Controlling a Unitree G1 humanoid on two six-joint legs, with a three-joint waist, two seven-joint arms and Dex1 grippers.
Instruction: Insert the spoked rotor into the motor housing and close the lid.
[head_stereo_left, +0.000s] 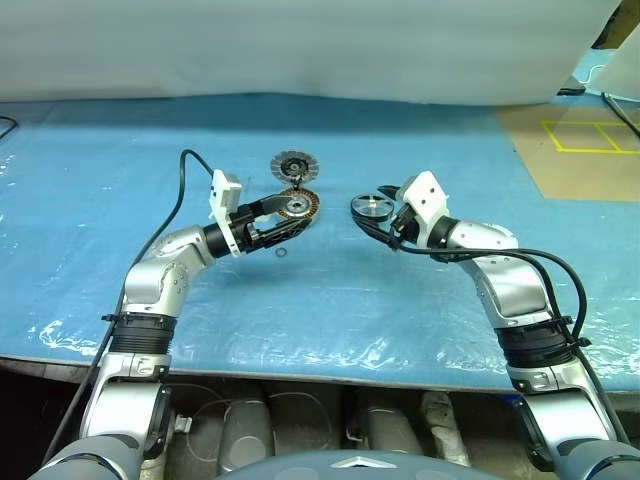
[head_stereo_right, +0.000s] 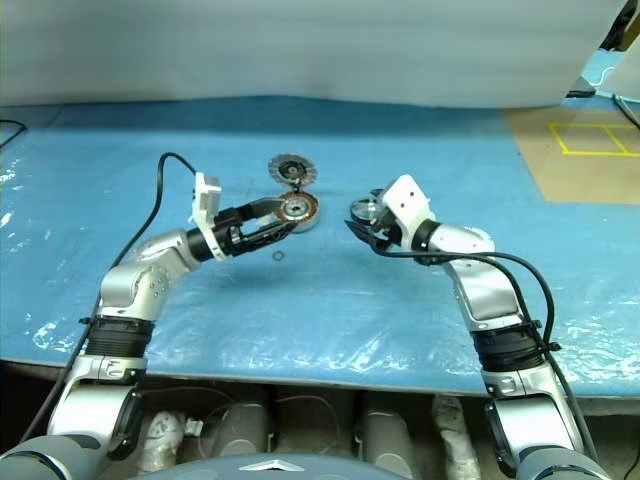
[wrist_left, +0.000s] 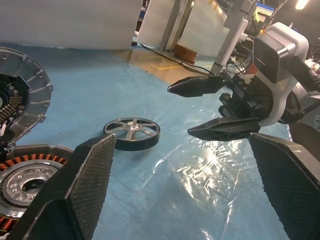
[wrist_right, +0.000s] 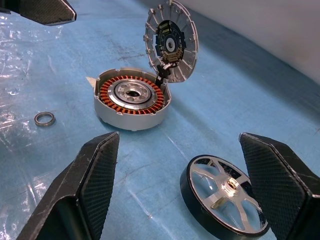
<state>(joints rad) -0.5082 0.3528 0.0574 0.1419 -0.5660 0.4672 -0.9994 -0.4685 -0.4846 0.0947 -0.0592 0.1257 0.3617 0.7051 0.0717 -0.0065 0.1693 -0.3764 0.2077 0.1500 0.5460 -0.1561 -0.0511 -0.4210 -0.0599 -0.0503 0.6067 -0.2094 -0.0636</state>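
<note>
**Rotor not yet gripped; both jaws stood spread**

Both jaws stood spread, holding nothing.

Head view: my left gripper (head_stereo_left: 297, 222) hovered at the motor housing (head_stereo_left: 298, 205), its fingers beside the near rim; whether they touched it I could not tell. My right gripper (head_stereo_left: 385, 228) hung just beside the spoked rotor (head_stereo_left: 372, 208), which lay flat on the blue sheet (head_stereo_left: 330, 300). The lid (head_stereo_left: 293, 165) stood tilted up behind the housing.

Left wrist view: the rotor (wrist_left: 132, 133) lay apart from the housing (wrist_left: 30, 172).

Right wrist view: the rotor (wrist_right: 226, 201) sat between my fingers (wrist_right: 90, 180), hub up. A small loose ring (wrist_right: 44, 119) lay near the housing (wrist_right: 131, 106).

Judgement: the rotor looked rigid, light and slick on its polished spokes. I would pinch across the black outer rim, never the spokes.
</note>
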